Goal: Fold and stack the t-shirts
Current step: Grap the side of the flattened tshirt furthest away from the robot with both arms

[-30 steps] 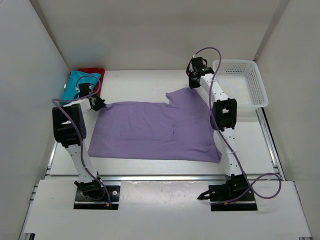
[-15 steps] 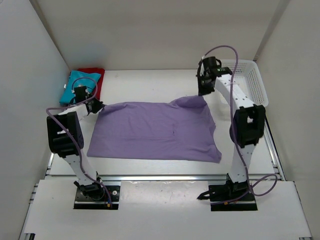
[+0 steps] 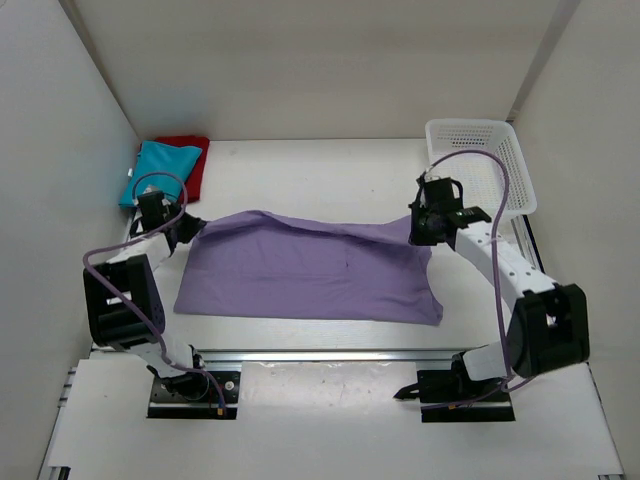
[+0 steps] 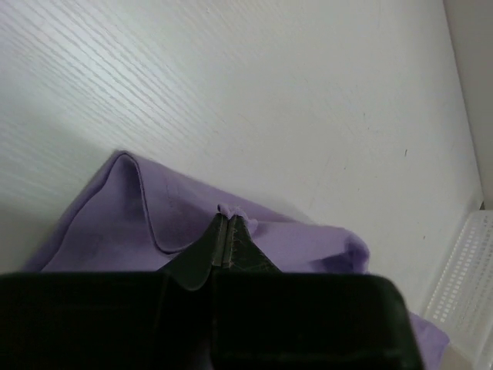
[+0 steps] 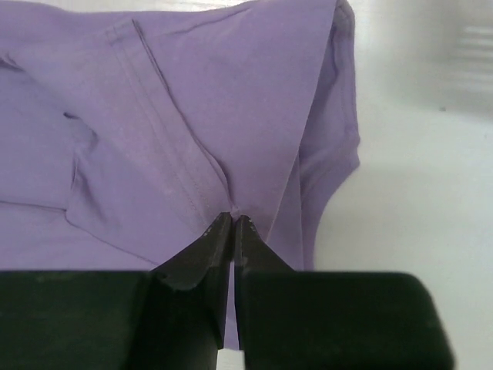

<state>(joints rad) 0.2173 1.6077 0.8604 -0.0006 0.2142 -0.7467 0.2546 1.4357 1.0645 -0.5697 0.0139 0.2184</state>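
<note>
Lavender t-shirt (image 3: pixel 310 275) is seen spread across the middle of the table (image 3: pixel 300 165), between the two arms. Its near part is laid flat on the white surface, while its far edge is held raised off the table and hangs in a shallow sag from one gripper to the other. The far left corner is pinched by the left gripper (image 3: pixel 188 228), whose jaws are shown in the left wrist view pressed together on a small tuft of purple cloth. The far right corner is gripped by the right gripper (image 3: pixel 421 232); in the right wrist view its jaws are seen closed on a fold of the cloth, just beside a stitched seam. Well apart from this shirt, a teal-blue t-shirt (image 3: pixel 157 172) is laid folded in the far left corner of the table, against the side wall, and a red t-shirt (image 3: pixel 192 158) is seen touching it on its far right side, partly covered by it. A white mesh basket (image 3: pixel 487 172) is placed at the far right of the table, near the right arm.
</note>
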